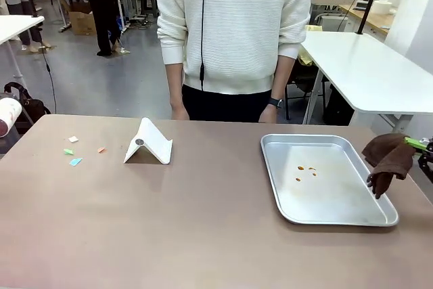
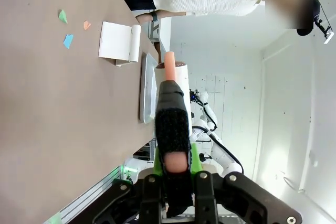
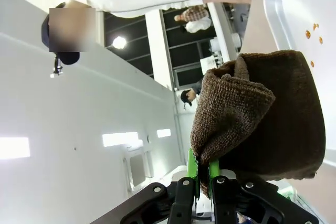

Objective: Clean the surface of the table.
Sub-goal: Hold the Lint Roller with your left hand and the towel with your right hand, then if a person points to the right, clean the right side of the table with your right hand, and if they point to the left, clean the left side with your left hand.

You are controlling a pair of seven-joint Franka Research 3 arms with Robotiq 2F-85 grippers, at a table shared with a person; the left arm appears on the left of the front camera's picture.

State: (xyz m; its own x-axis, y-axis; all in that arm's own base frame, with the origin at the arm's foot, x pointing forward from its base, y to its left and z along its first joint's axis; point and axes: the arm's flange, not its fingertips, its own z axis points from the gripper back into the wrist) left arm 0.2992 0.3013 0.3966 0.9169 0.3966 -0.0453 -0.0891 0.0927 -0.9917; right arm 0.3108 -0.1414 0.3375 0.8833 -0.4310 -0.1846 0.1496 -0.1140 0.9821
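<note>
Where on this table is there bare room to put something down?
The whole near half of the table is bare, and the strip between the white stand and the tray. Crowded: paper scraps far left, cloth beside the tray.

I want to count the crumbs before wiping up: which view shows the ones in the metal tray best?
The front view: the crumbs lie in plain sight on the floor of the tray. The right wrist view catches a few at its edge; the left wrist view sees the tray edge-on.

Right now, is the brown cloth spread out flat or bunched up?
Bunched up. The brown cloth hangs in folds from the right hand, which is shut on it, beside the metal tray.
</note>
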